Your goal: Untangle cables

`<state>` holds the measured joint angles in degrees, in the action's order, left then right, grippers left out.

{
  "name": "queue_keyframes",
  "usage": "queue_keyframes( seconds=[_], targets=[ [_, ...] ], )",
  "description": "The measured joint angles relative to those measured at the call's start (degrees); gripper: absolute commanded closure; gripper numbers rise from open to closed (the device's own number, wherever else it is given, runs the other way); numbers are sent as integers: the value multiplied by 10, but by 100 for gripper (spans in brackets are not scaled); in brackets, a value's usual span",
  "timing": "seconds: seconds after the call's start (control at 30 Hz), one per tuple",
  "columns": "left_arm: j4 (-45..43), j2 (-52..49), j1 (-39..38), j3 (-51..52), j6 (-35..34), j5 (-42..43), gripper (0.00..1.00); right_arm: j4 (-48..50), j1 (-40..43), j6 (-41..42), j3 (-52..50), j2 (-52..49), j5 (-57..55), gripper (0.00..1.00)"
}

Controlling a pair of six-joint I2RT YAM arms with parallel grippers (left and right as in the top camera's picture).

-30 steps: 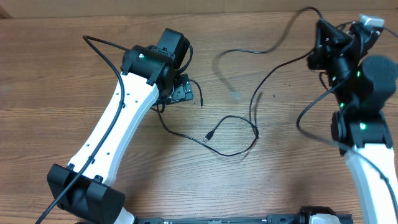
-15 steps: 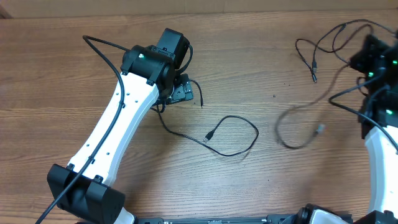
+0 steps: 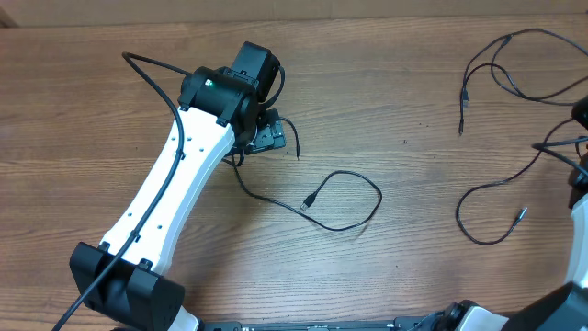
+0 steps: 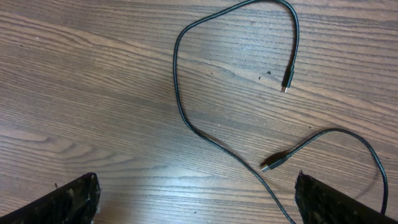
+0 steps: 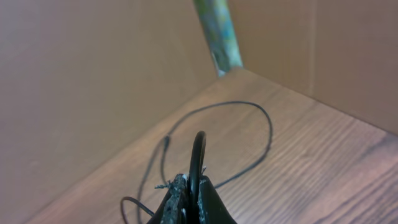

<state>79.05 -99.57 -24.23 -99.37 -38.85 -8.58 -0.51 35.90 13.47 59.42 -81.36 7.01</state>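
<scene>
1. The table (image 3: pixel 395 92) is flat brown board with a matt wood grain of fine dark streaks.
2. The left arm (image 3: pixel 175 184) has a smooth white shell with black joints and slants up to the table's upper middle.
3. The right cables (image 3: pixel 470 234) are thin, round black cord lying in loose open curves along the table's right edge. They have small plugs at their free ends and lie well apart from the other cord.
4. The centre cable (image 3: pixel 378 195) is the same thin black cord. It forms one open loop mid-table, with a small plug (image 3: pixel 310 199) resting on the wood inside the curve.
5. The left gripper (image 4: pixel 196 183) has rough black fingers (image 4: pixel 74 199) spread wide and clasps nothing. The centre cable runs over the wood between them, nearer the right-hand finger.
6. The right gripper (image 5: pixel 188 190) has its jaws pressed together on a black cord. The cord arches up from the tips in a narrow loop above the table.
</scene>
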Motion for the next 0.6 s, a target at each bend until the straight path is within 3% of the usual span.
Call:
queue_keyframes(
  seconds=[0.6],
  targets=[
    [0,0,0,0,0,0,0,156,108,0,0,-136,0,96]
  ],
)
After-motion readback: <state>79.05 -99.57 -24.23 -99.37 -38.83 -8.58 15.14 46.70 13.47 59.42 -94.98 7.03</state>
